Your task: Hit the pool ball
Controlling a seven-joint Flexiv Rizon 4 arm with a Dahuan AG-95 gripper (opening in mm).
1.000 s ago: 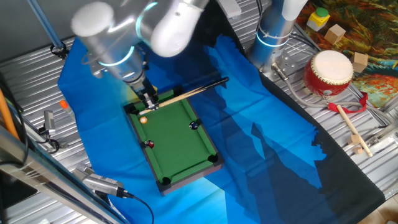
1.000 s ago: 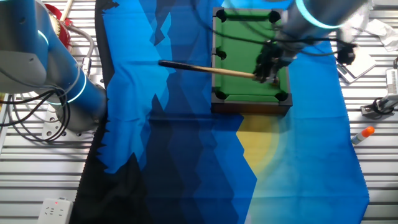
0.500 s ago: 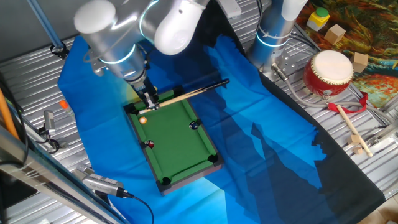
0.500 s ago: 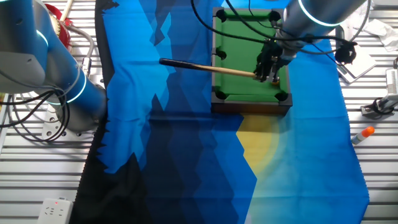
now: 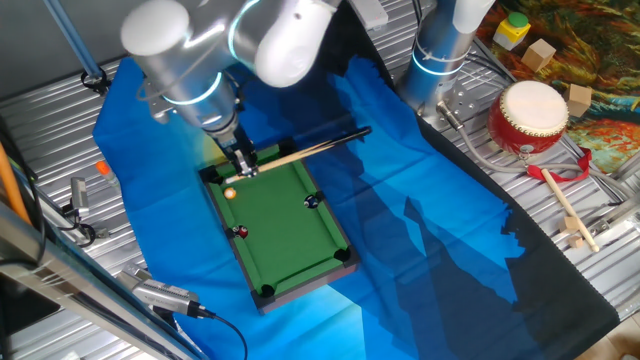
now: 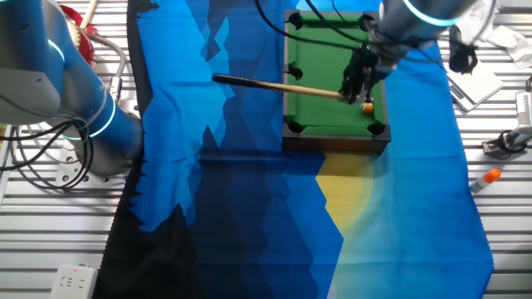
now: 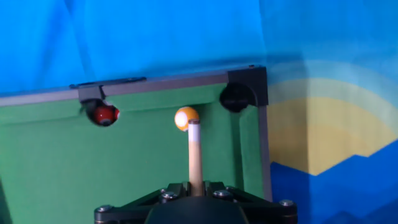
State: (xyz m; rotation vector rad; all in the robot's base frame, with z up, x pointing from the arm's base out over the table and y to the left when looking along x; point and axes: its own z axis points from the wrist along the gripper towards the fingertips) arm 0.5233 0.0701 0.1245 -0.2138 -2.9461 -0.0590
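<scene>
Since cue (image 5: pixel 305 148) must drive straight, fingers (image 5: pixel 241 164) clamp it near tip, shaft trailing off table (image 5: pixel 290 215) side. Tip aimed at ball (image 7: pixel 186 118), apparently touching; ball near corner pocket (image 7: pixel 234 97) by end rail. Red ball (image 7: pixel 104 114) sits at side pocket.

A miniature pool table (image 5: pixel 283 222) is set on a cloth (image 5: pixel 420 240). On its felt, the pool ball (image 7: pixel 186 118) is placed just ahead of the cue stick (image 7: pixel 194 155) tip, near a corner pocket (image 7: pixel 235 98).
</scene>
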